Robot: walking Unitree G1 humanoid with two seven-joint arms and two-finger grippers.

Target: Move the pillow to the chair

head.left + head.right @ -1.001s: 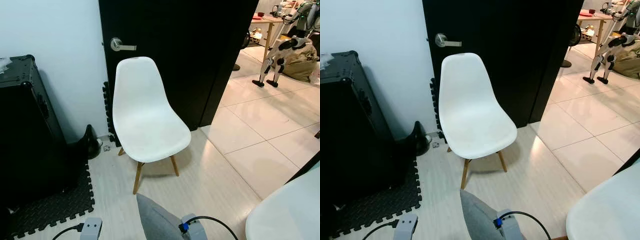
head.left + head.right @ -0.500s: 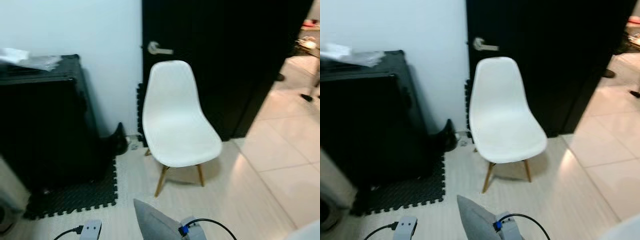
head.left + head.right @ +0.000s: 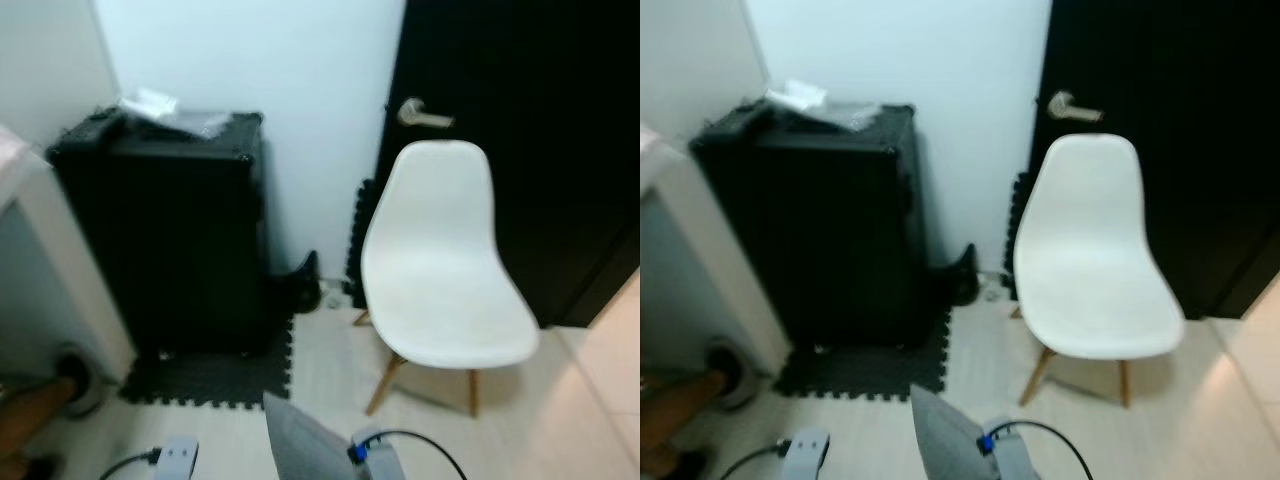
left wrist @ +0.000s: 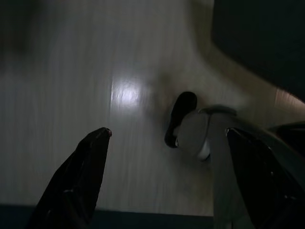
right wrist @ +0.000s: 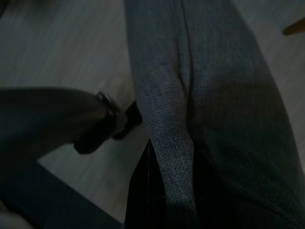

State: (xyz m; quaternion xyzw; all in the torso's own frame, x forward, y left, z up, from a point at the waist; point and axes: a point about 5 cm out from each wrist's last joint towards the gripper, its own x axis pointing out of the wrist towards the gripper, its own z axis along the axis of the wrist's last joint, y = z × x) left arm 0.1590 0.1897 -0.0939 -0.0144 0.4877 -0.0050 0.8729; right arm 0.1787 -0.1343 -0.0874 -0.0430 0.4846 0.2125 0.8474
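The pillow point(image 5: 209, 95) is grey with a fine knit texture. The chair point(image 3: 440, 270) is white on light wooden legs, before a black door point(image 3: 540, 120). The case point(image 3: 180, 230) looks black, though blurred.

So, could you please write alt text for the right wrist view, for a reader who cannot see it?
A grey pillow hangs pinched in the right gripper, with one black finger pressed against a fold of the woven fabric. Behind it is a pale wood-look floor. The picture is dim and slightly blurred.
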